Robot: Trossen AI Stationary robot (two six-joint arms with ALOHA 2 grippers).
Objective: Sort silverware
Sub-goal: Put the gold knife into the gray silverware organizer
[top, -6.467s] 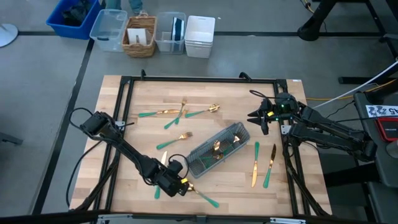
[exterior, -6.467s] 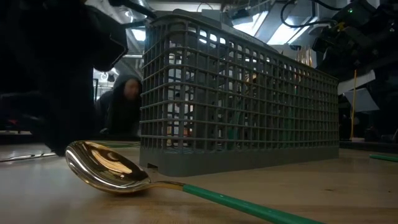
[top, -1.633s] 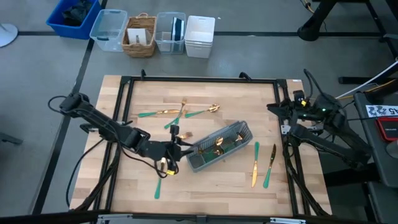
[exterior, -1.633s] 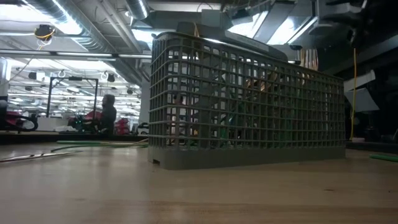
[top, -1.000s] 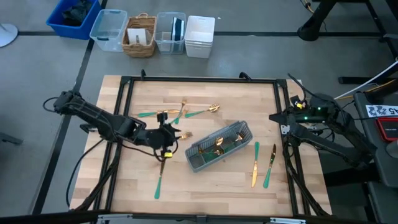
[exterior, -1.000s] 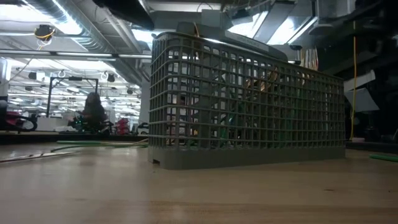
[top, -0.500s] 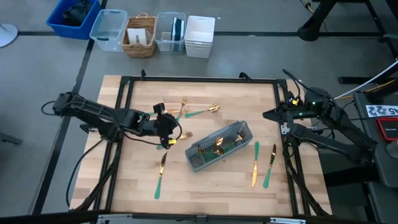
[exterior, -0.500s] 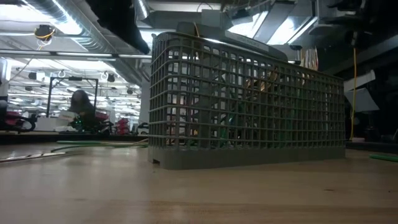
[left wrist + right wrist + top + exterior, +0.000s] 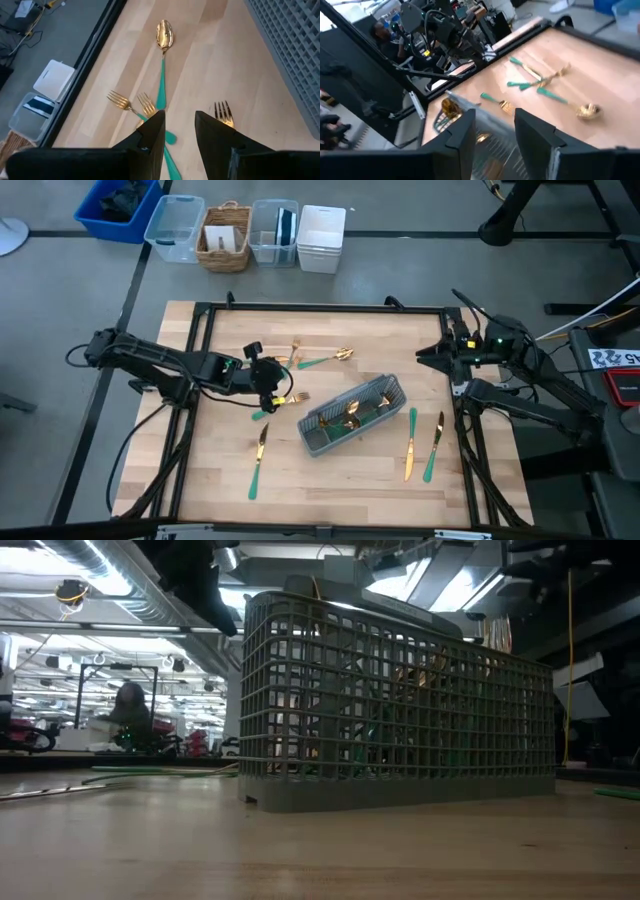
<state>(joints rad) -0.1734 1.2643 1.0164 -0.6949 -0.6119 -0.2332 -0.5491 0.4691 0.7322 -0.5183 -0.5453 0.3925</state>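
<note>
Wooden tabletop (image 9: 330,480) from high view: grey caddy (image 9: 352,416) sits mid-table w/ a few gold-and-teal pieces already dropped in; left gripper (image 9: 272,387) hangs over the loose cluster on the caddy's left, fork (image 9: 281,402) just beside it; spoon (image 9: 327,359) and two more forks (image 9: 290,356) lie further back; one knife (image 9: 258,460) lies nearer the front edge; two more pieces (image 9: 421,445) on the caddy's right; right gripper (image 9: 428,358) is moving at the right frame, well off the silverware

Low view: caddy wall (image 9: 400,710) fills the pic, teal handles dimly visible through the mesh (count unclear); dark arm above, left of caddy

Left wrist: fingers (image 9: 150,137) apart, nothing between them; fork head (image 9: 223,113) close by, spoon (image 9: 164,35) ahead

Right wrist: fingers (image 9: 462,135) apart, empty; caddy below

Progress, my guess: under half done; roughly seven pieces left on the wood; next pick likely the nearby fork
</note>
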